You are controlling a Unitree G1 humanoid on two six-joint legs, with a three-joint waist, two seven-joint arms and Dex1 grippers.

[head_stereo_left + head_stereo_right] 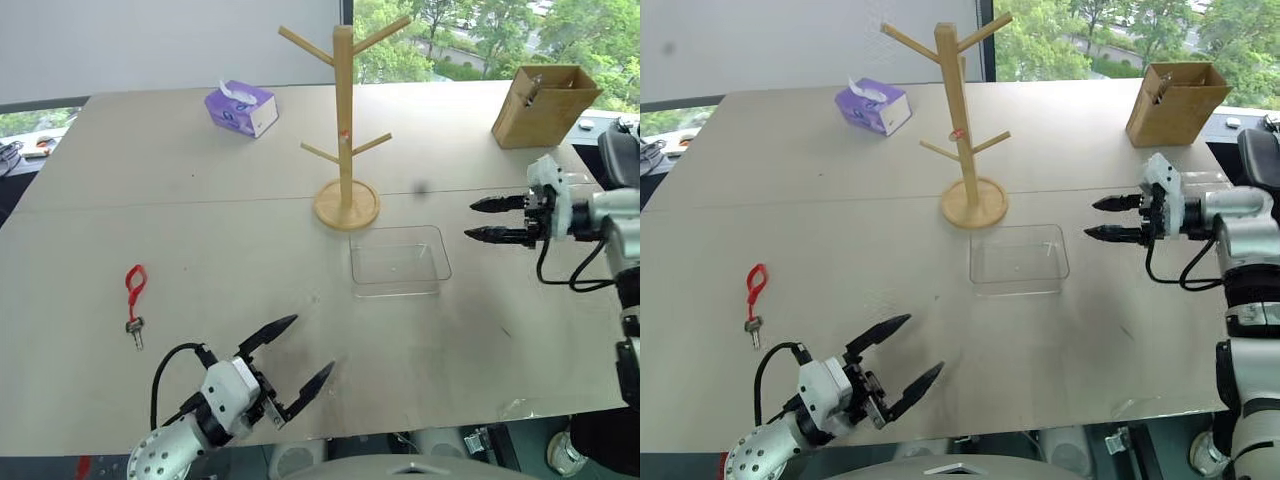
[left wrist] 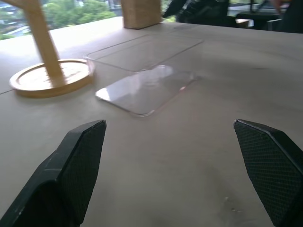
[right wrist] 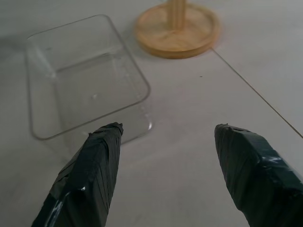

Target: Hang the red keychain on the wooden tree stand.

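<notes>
Big pale table in front of a window with green trees outside, so that's the setting. Largest thing on it is the wooden tree stand, standing upright near the middle toward the far side, all its pegs bare. Off at the far right corner sits a brown cardboard box, and far left of the stand there's a purple tissue box. Just in front of the stand's round base lies a clear plastic tray, nothing in it.

Left gripper is low over the near edge of the table, fingers spread wide, holding nothing. Right gripper hangs off to the right of the tray, pointing left toward it, fingers apart and also empty.

Smallest bit: the red keychain lies flat on the table at the left, key end nearest the robot, well apart from both grippers and the stand.
</notes>
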